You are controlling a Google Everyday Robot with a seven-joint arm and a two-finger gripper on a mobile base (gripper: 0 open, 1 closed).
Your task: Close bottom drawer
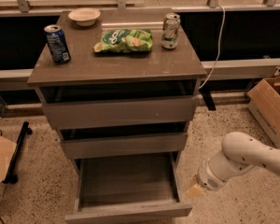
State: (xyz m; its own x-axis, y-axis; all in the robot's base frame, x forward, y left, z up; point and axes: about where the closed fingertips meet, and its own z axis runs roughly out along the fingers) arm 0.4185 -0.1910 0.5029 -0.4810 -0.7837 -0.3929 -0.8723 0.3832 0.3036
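Note:
The bottom drawer (128, 211) of the grey-brown cabinet is pulled out wide, its bare grey floor showing. Its flat handleless front runs along the lower edge of the view. The two drawers above it sit pushed in. My white arm comes in from the right, and my gripper (196, 190) hangs low just right of the open drawer's right front corner, close to it but apart. Only its yellowish tip shows.
On the cabinet top (116, 64) stand a blue can (57, 43), a white bowl (84, 17), a green chip bag (124, 40) and a pale can (170, 30). A cardboard box (273, 108) lies on the floor at right, another (0, 164) at left. A white cable (218, 45) hangs behind.

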